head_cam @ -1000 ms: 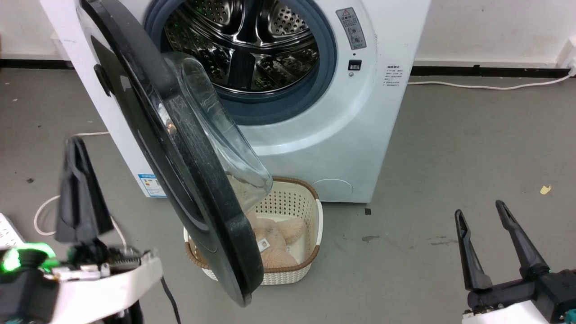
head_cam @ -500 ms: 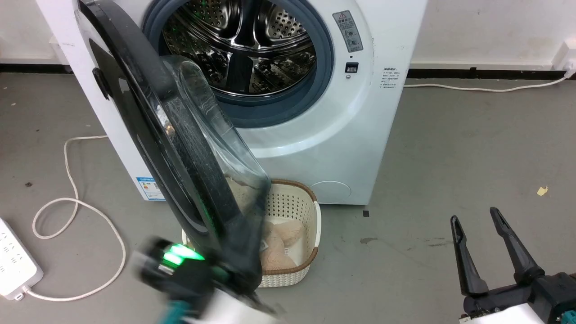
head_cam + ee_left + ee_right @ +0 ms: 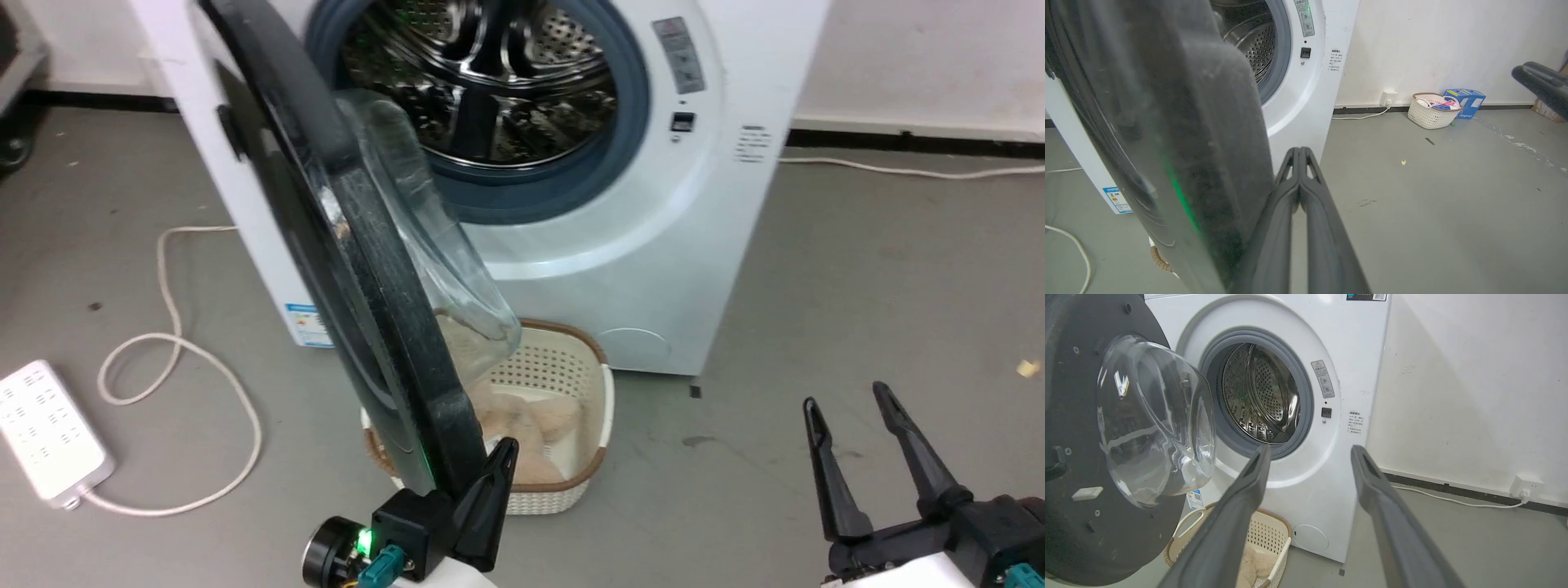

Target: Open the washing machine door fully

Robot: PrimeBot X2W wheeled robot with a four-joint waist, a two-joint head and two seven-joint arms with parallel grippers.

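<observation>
Washing machine door (image 3: pixel 384 269), round, glossy black rim around a clear glass bowl, hangs partly open just left of your clenched, empty left gripper (image 3: pixel 1299 153); push its inner rim leftward, smoothly.

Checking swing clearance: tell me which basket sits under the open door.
The brown-rimmed cream basket in front of the washing machine, below the door. The other basket stands away at the wall beside a blue box.
</observation>
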